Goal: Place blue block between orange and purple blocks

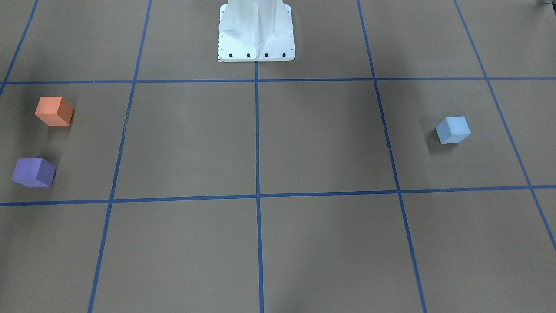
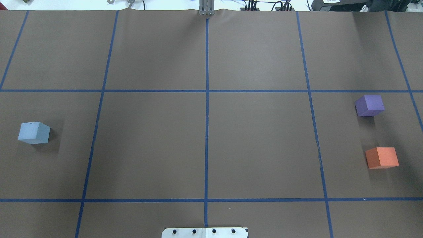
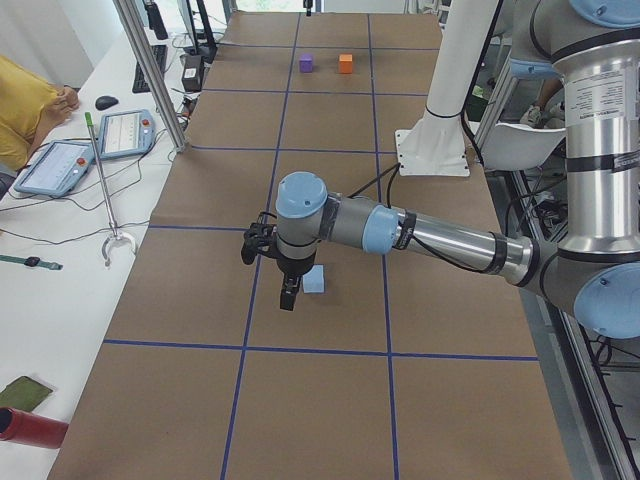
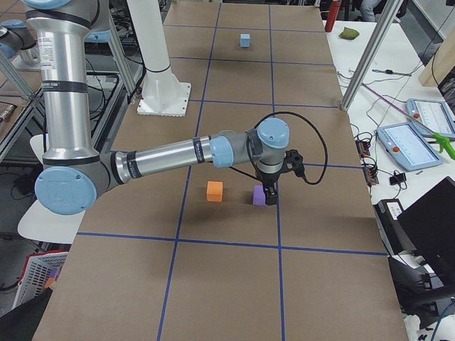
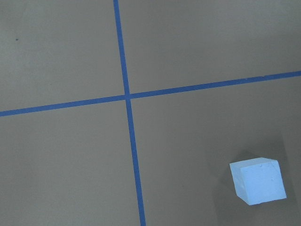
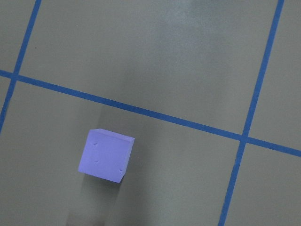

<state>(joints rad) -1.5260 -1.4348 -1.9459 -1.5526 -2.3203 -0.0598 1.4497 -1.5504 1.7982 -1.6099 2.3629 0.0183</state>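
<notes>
Well, starting at the left of the table [image 2: 257, 142] as the overhead camera has it, the blue block [image 2: 34, 133] sits alone in its taped square. It lies flat on the surface, turned a little askew to the tape lines [image 2: 207, 132].

It looks like a foam cube. I'd guess it is light and a bit soft at the faces, matte enough not to slip, with nothing to break. Two opposite side faces, taken about halfway up, seem the sensible hold, with the grip turned to match the cube's skew.

The left gripper [image 3: 288, 296] hangs high above the table, pointing down and apart from the cube. Its wrist camera has the cube low in the right corner rather than centred, so I'd say it isn't over the block yet. Whether it is spread or closed I can't tell from the side view.

Well apart, on the right side of the table, the purple block [image 2: 369, 105] and the orange block [image 2: 382, 157] stand near each other. The gap between them looks wide enough for the cube. The right gripper [image 4: 269, 193] hovers close by the purple one, and I can't judge its opening either.
</notes>
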